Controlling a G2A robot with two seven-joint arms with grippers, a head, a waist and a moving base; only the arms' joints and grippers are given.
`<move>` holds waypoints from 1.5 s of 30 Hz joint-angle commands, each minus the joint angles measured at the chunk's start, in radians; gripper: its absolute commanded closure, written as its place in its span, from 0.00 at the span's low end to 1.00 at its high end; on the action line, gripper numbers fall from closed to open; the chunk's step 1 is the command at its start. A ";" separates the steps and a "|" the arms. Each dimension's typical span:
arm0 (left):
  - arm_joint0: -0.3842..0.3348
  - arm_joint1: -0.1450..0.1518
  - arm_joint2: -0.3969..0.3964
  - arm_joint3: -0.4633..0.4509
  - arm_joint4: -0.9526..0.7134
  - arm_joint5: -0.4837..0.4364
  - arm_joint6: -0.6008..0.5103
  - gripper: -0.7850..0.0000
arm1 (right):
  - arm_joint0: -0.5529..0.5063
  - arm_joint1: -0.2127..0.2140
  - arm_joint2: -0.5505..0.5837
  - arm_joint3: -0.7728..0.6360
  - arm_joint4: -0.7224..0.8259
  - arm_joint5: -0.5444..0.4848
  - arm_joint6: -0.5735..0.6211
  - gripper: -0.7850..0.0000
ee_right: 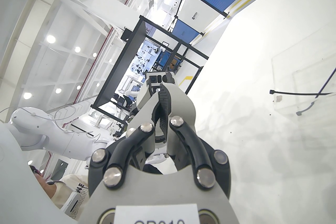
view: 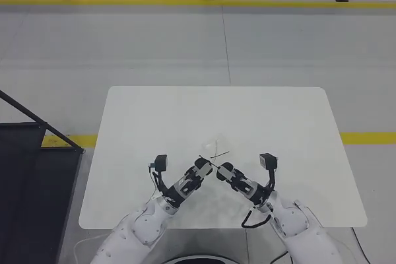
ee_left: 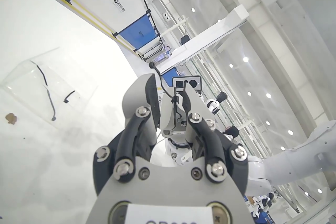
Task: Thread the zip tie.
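Note:
A long black zip tie [ee_left: 49, 93] [ee_right: 296, 93] lies across a flat clear tray [ee_left: 23, 78] [ee_right: 302, 59], its head end past the tray's edge. A second long zip tie [ee_left: 68, 96] [ee_right: 304, 109] lies beside it. In the top view the tie [view: 218, 156] is a thin dark line just beyond both grippers. My left gripper [view: 203, 166] [ee_left: 168, 96] is open with a third zip tie between its fingers. It faces my right gripper [view: 223, 171] [ee_right: 161, 89], whose pads are pressed together. That tie is pinched there. Both are near the table's front middle, tips almost meeting.
The white table [view: 284, 132] has bare room to both sides and behind the tray [view: 210, 142]. A small brown spot [ee_left: 11, 118] marks the surface near the tie's head. A black framed panel [view: 26, 185] stands off the table's left edge.

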 commanded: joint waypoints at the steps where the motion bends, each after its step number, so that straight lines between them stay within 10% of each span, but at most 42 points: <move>1: -0.003 -0.002 0.002 0.003 -0.002 0.001 -0.004 0.65 | 0.000 0.000 0.001 0.001 0.004 0.000 0.002 1.00; 32: -0.021 -0.030 -0.009 0.038 -0.048 -0.011 -0.059 0.75 | -0.003 -0.007 0.010 0.003 0.006 0.011 0.018 1.00; 45: -0.015 -0.038 -0.019 0.037 -0.038 -0.008 -0.059 1.00 | -0.005 -0.009 0.013 0.005 0.010 0.012 0.029 1.00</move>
